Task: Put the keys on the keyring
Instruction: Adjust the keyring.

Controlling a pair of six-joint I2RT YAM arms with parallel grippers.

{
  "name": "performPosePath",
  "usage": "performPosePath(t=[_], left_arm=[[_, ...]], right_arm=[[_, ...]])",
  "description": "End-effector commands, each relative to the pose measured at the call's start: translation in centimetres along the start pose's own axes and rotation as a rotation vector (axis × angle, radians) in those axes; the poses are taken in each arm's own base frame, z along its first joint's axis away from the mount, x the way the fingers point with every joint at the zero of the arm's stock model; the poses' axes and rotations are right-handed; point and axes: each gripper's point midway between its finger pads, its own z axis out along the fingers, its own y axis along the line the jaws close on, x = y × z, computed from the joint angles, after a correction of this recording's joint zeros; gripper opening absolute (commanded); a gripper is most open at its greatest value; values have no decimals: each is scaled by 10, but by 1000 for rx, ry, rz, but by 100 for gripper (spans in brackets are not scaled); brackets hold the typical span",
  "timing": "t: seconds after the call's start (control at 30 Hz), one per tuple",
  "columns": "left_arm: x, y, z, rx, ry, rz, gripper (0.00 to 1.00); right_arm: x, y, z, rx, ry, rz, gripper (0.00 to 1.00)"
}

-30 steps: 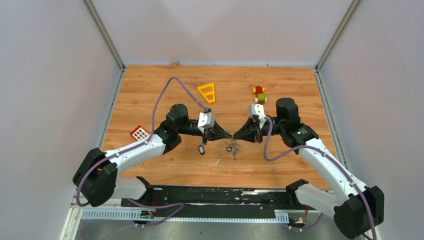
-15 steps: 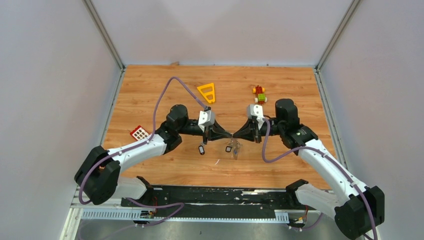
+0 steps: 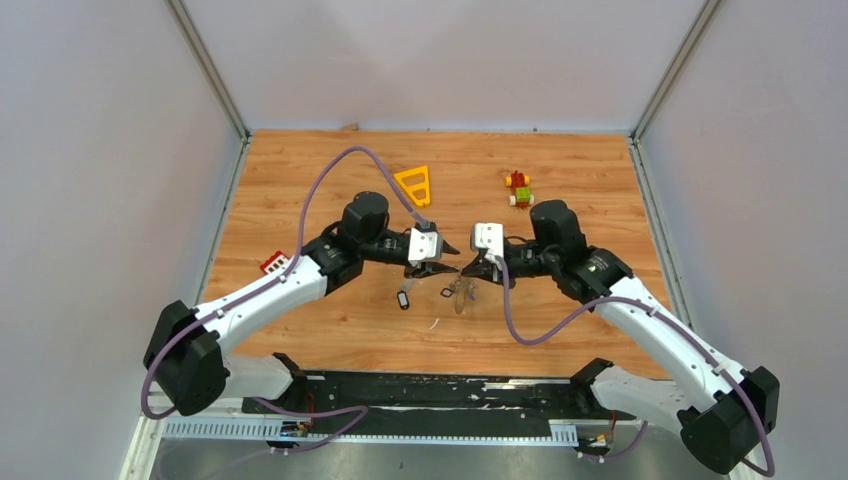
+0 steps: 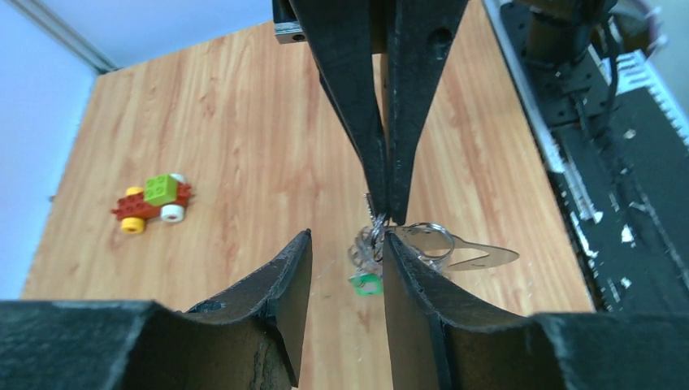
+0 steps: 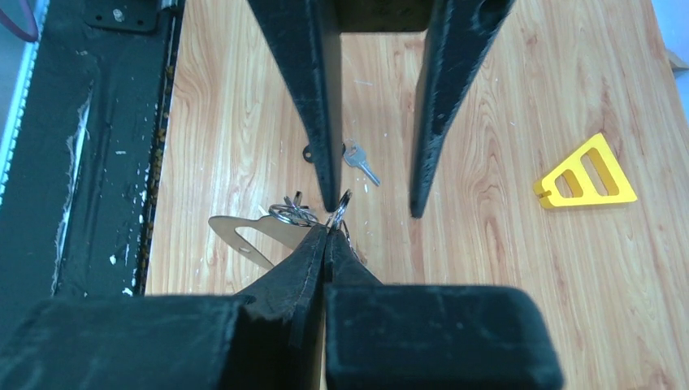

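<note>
My right gripper point(image 5: 327, 229) point(image 3: 470, 272) is shut on a small wire ring point(image 5: 340, 208) at the top of a bunch of keys point(image 4: 370, 248) held just above the table. The keyring point(image 4: 459, 248) point(image 5: 244, 236), a flat silver loop, hangs from that bunch, and so does a green tag point(image 4: 366, 283). My left gripper point(image 4: 345, 248) point(image 3: 448, 260) faces it tip to tip. It is open, with the bunch just beyond its fingertips and nothing gripped. A loose key point(image 5: 360, 162) point(image 3: 403, 298) with a black tag lies flat on the wood below the left gripper.
A yellow plastic triangle point(image 3: 414, 184) lies behind the left arm. A red-green-yellow toy block figure point(image 3: 518, 188) sits behind the right arm. A small red grid piece point(image 3: 277, 265) rests by the left forearm. The black base rail point(image 3: 420, 390) runs along the near edge.
The left gripper has opened and let go of the bunch. The right gripper stays shut on it and has shifted left, and the hanging keys moved slightly left with it.
</note>
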Motion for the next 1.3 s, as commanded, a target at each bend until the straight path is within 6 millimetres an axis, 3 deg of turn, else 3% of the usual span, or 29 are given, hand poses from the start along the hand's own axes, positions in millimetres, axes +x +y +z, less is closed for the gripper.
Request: performPosePath(t=[0.0,0.33,0.9,1.07,1.27], left_arm=[[1,0,-12,13,87,136,44],[-6,-8,-8,82,45,156,39],[-10,-2,4,102,-16,181,43],[-16,-5,6,121,-44,176,33],[-10,-13,8,160,-27,192,27]], right_arm=[[-3,-9,-1,42,60,-78,0],[-5,-8,3,32,48,-73,0],[-3,1,9,-9,11,-62,0],[-4,1,9,-8,6,-60,0],[-5,1,9,-6,4,-56,0]])
